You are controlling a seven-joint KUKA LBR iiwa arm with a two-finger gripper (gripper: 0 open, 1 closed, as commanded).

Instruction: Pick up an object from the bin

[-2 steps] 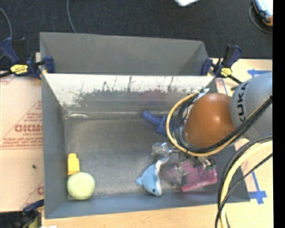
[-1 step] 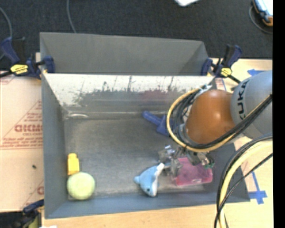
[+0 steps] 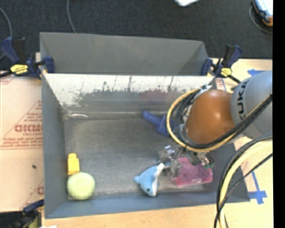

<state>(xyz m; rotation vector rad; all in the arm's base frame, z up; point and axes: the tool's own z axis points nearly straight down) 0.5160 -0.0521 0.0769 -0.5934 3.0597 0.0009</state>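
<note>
- Grey metal bin (image 3: 123, 56) stands on a pale tabletop (image 3: 133, 220), with dark floor beyond its far wall
- arm (image 3: 256, 99) reaches in from the right, an orange cover (image 3: 206, 115) on its wrist
- jaws hang low in the near right part of the bin, over the left end of a pink flattish thing (image 3: 197, 175), perhaps a pouch; whether they are apart or together I cannot tell
- blue toy dolphin (image 3: 148, 180) lies just left of it, tail towards the jaws
- yellow-green ball (image 3: 80, 185) and small yellow block (image 3: 73, 163) sit close together, near left
- blue object (image 3: 154, 120) lies towards the far wall
</note>
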